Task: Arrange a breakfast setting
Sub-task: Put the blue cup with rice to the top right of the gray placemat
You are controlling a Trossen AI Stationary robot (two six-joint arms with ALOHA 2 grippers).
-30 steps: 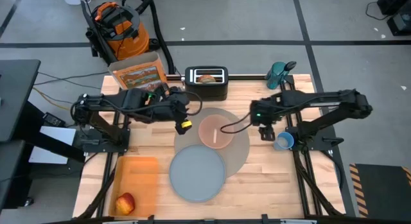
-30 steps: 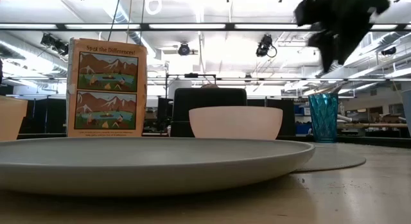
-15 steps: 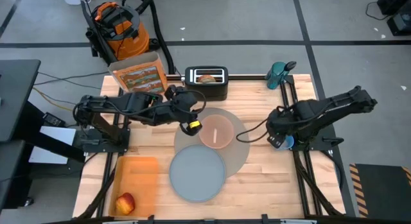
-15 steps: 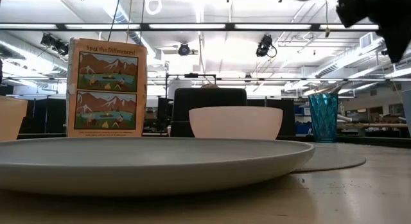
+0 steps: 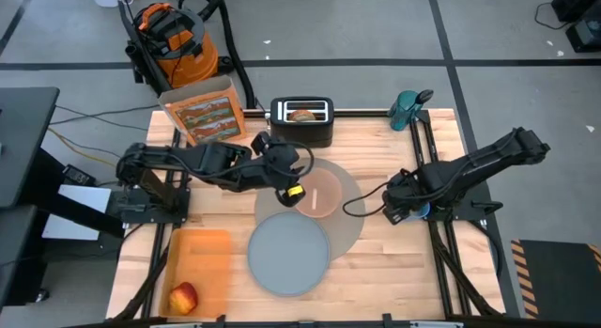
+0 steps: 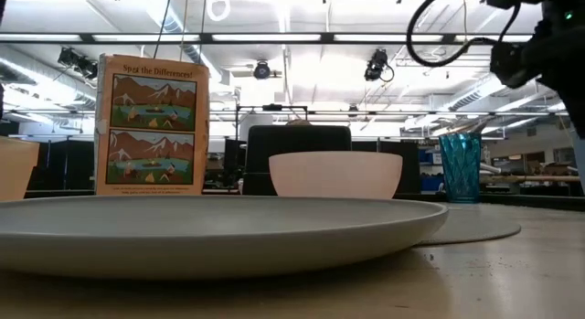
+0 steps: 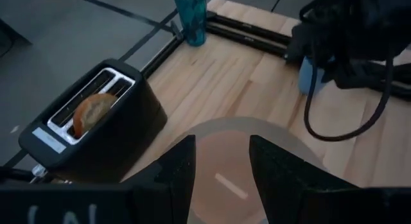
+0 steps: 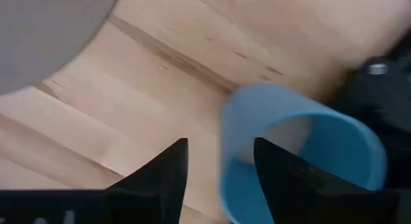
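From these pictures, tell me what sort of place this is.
Most likely a robotics lab or workshop, not a home kitchen. The wooden table stands on a bare grey floor beside an orange shop vacuum, and the low view shows an open ceiling with strip lights and mounted cameras.

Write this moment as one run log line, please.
left gripper: open above pink bowl | right gripper: open at blue cup, not gripping | apple: untouched
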